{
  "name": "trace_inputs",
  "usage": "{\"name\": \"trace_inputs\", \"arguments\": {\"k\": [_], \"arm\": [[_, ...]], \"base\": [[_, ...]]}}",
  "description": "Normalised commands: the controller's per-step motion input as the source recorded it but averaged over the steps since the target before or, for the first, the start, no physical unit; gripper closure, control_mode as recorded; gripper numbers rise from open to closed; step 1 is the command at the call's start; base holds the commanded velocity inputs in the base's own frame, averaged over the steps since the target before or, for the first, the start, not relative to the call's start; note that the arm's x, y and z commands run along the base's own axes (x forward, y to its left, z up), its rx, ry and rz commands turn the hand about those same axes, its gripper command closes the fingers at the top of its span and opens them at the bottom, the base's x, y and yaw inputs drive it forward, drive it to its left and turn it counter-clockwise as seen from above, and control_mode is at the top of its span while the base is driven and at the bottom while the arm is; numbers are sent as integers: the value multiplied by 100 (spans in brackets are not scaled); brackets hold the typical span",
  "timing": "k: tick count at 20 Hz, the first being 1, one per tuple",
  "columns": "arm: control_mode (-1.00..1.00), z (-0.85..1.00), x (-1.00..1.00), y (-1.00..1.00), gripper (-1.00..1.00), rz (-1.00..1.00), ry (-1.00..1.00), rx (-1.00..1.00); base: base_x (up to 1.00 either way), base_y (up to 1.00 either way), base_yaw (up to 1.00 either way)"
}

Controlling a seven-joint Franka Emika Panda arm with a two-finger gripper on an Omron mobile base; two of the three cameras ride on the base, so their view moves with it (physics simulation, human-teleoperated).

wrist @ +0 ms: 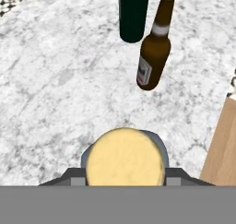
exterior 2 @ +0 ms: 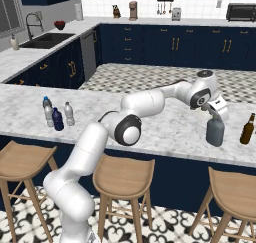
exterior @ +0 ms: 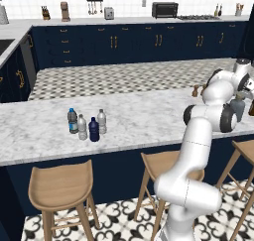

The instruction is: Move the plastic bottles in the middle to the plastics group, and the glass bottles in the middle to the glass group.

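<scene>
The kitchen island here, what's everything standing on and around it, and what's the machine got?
Blue-capped water bottle: one, clear with blue label, left end of the marble counter.
Clear bottles: two, greyish with pale caps, in that same cluster.
Navy bottle: one, opaque dark blue, front of the cluster.
Grey-green bottle: one, translucent, tan cork-like top, right part of the counter, under the gripper.
Brown bottle: one, narrow neck, pale label, just beyond the grey-green one.
Dark green bottle: one, behind the brown bottle.
Wooden stools: tan, along the counter's front.
Gripper: one, closed around the grey-green bottle's top.
</scene>
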Motion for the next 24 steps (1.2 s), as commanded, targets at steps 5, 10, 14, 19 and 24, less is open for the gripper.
{"name": "trace_inputs", "arguments": {"k": [5, 10, 14, 19, 24], "arm": [[-100, -11, 0, 0, 100, 0, 0, 0], [-100, 0, 0, 0, 100, 0, 0, 0], [-100, 0, 0, 0, -100, 0, 0, 0], [-100, 0, 0, 0, -100, 0, 0, 0], [-100, 0, 0, 0, -100, 0, 0, 0]], "base": [[0, 0, 0], [0, 0, 0], [0, 0, 0], [0, 0, 0], [0, 0, 0]]}}
